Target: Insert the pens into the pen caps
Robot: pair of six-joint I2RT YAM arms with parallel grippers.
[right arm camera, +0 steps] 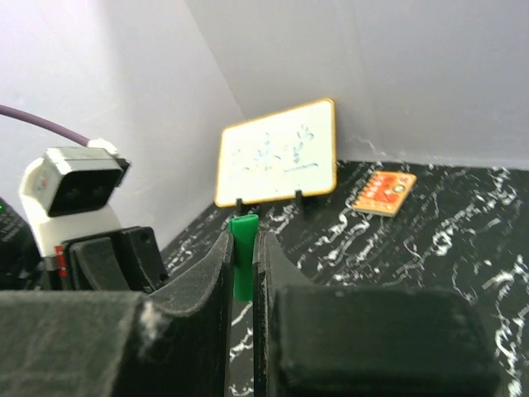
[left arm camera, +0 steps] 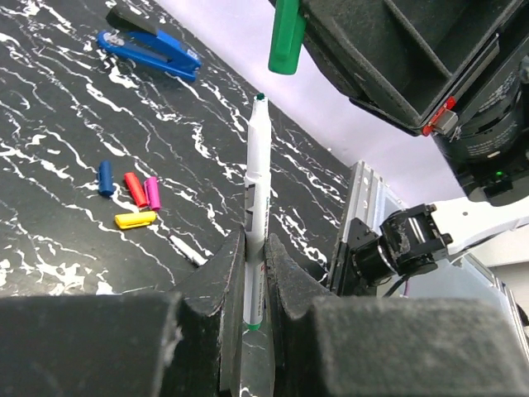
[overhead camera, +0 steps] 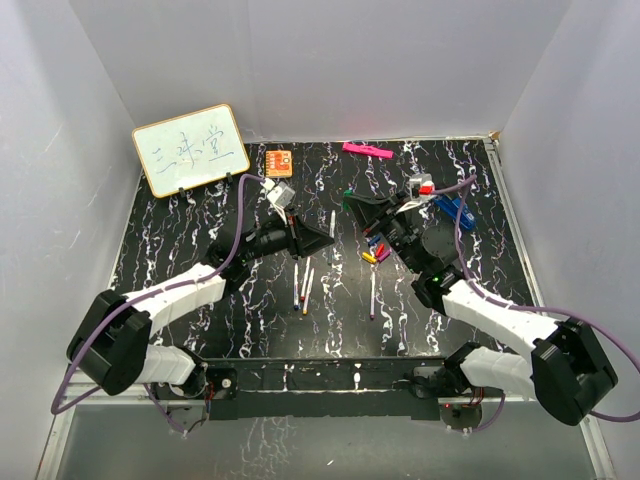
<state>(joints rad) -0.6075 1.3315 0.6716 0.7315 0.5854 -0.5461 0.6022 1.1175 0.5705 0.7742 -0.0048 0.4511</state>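
The left end effector (left arm camera: 254,248) was closed on a pen (left arm camera: 255,178), its fingers pinching the lower barrel. The barrel's bottom end was visible between the pads, and the small green tip pointed up and away from the camera. The right end effector (right arm camera: 241,241) was closed on a green cap (right arm camera: 242,263). Only the cap's top and a narrow strip of its side showed between the fingers, and the rest was hidden.

In the left wrist view the cap hung just above and a little to the side of the pen tip, near it but not touching. The right arm's body was cut off by the frame edge. From the top camera both end effectors met over the middle of the worktop (overhead camera: 200,300), and the two grips were too small and dark to read.

Four loose caps (left arm camera: 135,189), blue, red, pink and yellow, lay close together on the worktop. Beside them a white barrel was partly hidden by the left finger. Loose pens (overhead camera: 307,289) lay nearer the arm bases. A blue stapler (left arm camera: 149,51) lay further back, with its own dark arm in view. A whiteboard (right arm camera: 277,153) stood at the rear, its writing illegible, near an orange block (right arm camera: 382,192).
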